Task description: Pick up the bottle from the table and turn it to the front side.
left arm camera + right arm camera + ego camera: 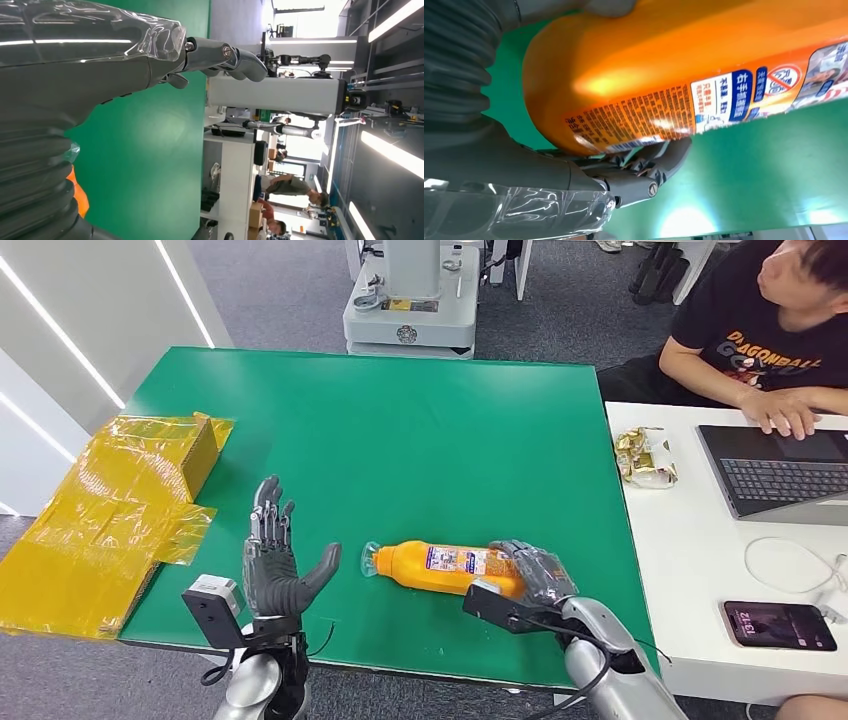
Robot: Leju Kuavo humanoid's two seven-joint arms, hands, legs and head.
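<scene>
Green cloth covers the table (420,420) I'm working over, with a white desk just beside it on my right where a person (770,330) sits at a laptop (780,475). My right hand (535,575) is open around the base end of the orange bottle (450,565), fingers (644,170) under it and the thumb over the top in the right wrist view. The bottle lies on its side near the front edge, clear cap toward my left hand (275,560), printed label up. That left hand stands just beside the cap, palm open, fingers spread, holding nothing.

My worry is the smooth rounded plastic: gripped only at one end, the long body could sag or twist out as I lift and rotate. The front edge is also near, so a slip might roll it off.
</scene>
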